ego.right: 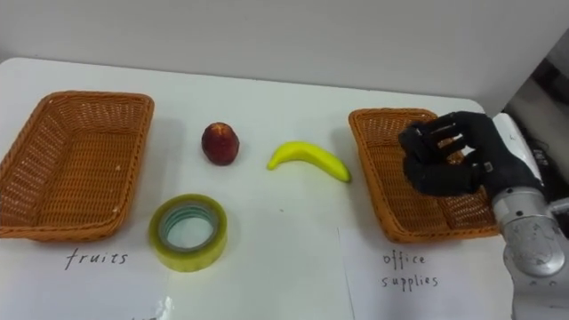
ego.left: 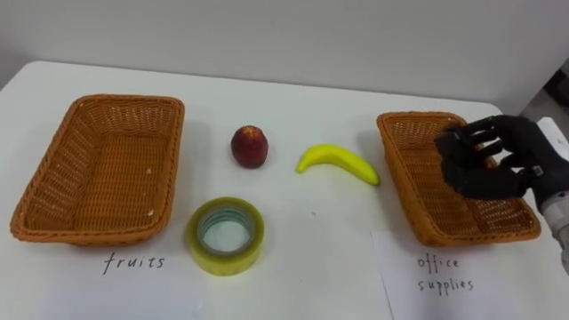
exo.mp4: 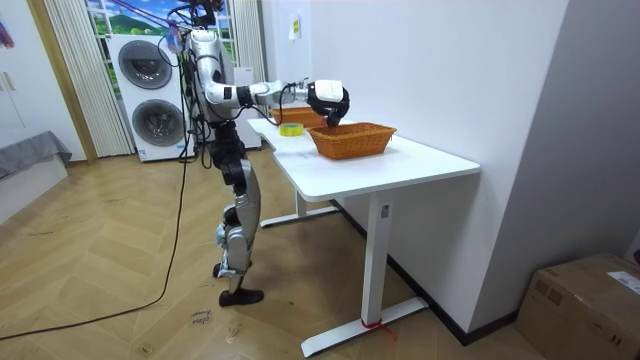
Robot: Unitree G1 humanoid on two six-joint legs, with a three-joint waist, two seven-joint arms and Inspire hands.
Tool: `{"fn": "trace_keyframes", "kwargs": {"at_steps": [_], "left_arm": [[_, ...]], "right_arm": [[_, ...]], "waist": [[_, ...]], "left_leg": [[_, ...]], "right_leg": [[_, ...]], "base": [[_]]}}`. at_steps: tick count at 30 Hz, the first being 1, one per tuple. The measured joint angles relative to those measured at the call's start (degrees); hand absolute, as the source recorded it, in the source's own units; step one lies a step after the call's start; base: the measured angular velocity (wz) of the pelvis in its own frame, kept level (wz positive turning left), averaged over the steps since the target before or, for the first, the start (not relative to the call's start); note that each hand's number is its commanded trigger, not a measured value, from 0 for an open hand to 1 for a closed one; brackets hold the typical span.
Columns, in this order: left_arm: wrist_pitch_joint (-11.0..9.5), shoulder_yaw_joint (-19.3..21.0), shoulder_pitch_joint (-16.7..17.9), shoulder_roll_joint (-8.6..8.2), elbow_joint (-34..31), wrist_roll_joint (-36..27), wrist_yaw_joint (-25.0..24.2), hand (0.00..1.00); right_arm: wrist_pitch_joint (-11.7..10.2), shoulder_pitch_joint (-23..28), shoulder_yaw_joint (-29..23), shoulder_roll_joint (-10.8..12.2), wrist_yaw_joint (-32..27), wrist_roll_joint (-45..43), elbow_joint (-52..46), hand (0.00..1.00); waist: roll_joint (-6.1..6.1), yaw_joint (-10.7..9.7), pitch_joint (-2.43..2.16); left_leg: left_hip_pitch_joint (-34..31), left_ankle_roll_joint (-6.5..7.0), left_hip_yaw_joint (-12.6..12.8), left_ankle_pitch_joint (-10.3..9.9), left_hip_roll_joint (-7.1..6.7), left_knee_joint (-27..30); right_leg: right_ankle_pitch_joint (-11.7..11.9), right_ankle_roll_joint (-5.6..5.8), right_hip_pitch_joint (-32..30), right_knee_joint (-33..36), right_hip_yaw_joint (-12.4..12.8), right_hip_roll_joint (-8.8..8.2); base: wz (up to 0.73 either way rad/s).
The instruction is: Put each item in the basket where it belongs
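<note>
Two wicker baskets: left basket (ego.left: 98, 169) at nine o'clock, right basket (ego.left: 418, 196) at three. One red fruit (ego.left: 250, 147), one banana (ego.left: 338, 162), one tape roll (ego.left: 222, 262).

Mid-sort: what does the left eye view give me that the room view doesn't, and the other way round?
Left eye view: the round red fruit, the yellow banana, the woven wicker basket on the left and the handwritten labels before each basket.
Room view: the robot standing at the end of the white table, stacked washing machines behind it, and a cardboard box on the wood floor.
Both: the black right hand over the right wicker basket, and the yellow tape roll.
</note>
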Motion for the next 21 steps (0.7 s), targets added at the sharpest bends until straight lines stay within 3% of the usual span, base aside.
{"fn": "trace_keyframes", "kwargs": {"at_steps": [8,21], "left_arm": [[1.4,0.0,-0.2,-0.01,-0.5,0.0,0.0,0.00],[2.2,0.0,-0.2,-0.01,-1.9,0.0,0.0,0.00]], "right_arm": [[3.1,0.0,0.2,0.0,2.7,0.1,3.7,0.00],[3.8,0.0,0.2,0.0,4.9,0.1,3.7,0.00]], "waist": [[-0.18,0.0,-0.05],[-0.85,0.1,0.12]], "left_leg": [[0.0,0.00,0.1,0.0,0.00,0.0],[0.0,0.00,0.2,0.0,0.00,0.0]], "right_leg": [[0.0,0.02,-0.1,0.1,0.2,0.00],[0.0,0.02,-0.1,0.1,0.3,0.01]], "base": [[0.00],[0.00]]}}
